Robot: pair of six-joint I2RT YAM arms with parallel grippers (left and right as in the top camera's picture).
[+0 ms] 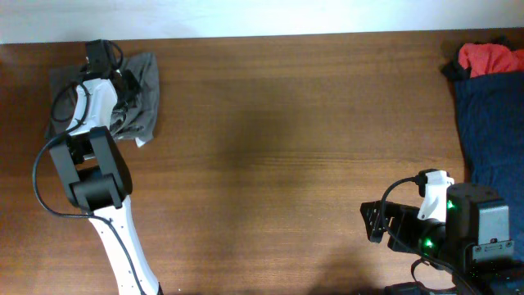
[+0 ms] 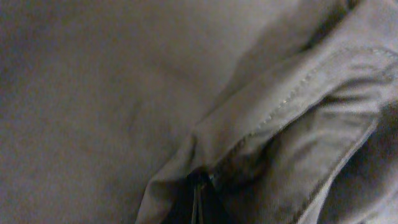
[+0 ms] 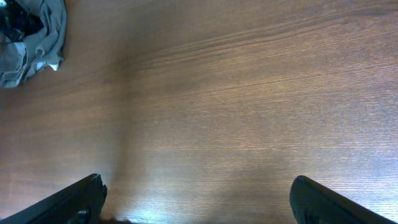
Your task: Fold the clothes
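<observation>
The grey shorts-like garment point(image 1: 146, 94) lies crumpled at the table's far left corner. My left gripper point(image 1: 102, 57) is down on it. In the left wrist view the grey fabric point(image 2: 124, 93) with a stitched seam fills the frame, and the dark fingers point(image 2: 200, 202) are pressed together in a fold of it. My right gripper point(image 1: 372, 223) is open and empty above bare wood point(image 3: 199, 199) at the front right. The grey garment also shows far off in the right wrist view point(image 3: 37, 37). A dark navy garment point(image 1: 495, 131) and a red one point(image 1: 490, 57) lie at the right edge.
The wooden table point(image 1: 278, 147) runs between the two arms. The left arm's white links and black cable point(image 1: 49, 188) cross the left side. The right arm's base point(image 1: 432, 293) sits at the front right.
</observation>
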